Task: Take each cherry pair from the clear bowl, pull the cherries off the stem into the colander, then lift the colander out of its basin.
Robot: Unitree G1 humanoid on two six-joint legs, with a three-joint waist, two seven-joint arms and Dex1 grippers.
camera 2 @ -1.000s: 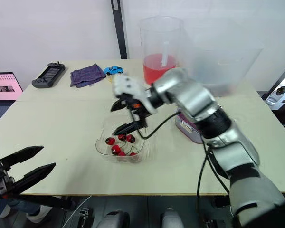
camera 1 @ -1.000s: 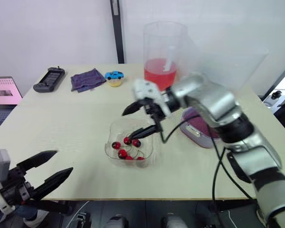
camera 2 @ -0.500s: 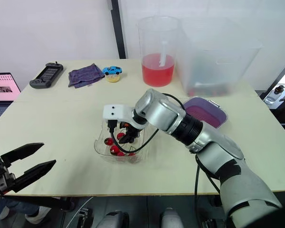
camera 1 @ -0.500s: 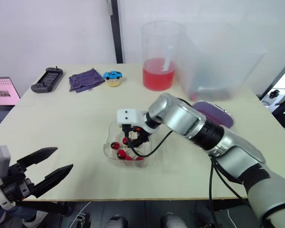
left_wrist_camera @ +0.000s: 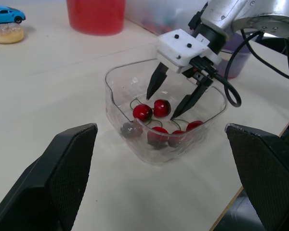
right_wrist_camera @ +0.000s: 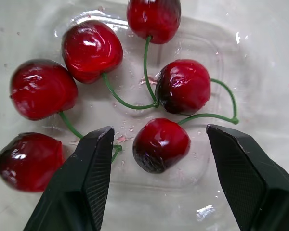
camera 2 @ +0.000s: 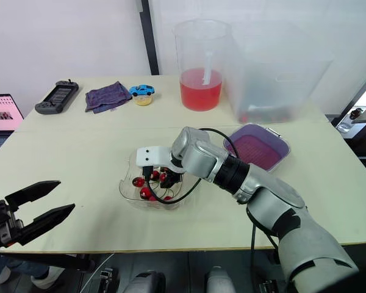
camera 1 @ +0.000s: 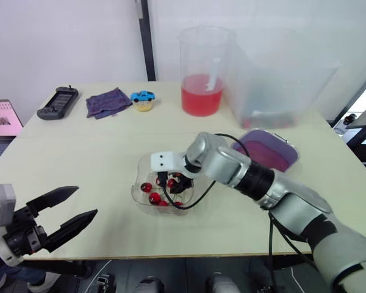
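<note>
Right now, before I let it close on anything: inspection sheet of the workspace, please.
Surface: beige table, dry, no spills seen.
Job's things: clear bowl mid-table holds six cherries on stems; purple colander sits to its right, no cherries seen inside.
Clutter: pitcher of red drink, clear tub, purple cloth, blue toy car and handheld controller, all along the far side.
Grippers: right gripper open, down in the bowl, straddling one cherry; left gripper open at the near left edge, holding nothing.
Cables: black cable from the right wrist loops over the bowl.
Surroundings: screen at left, black post behind.
</note>
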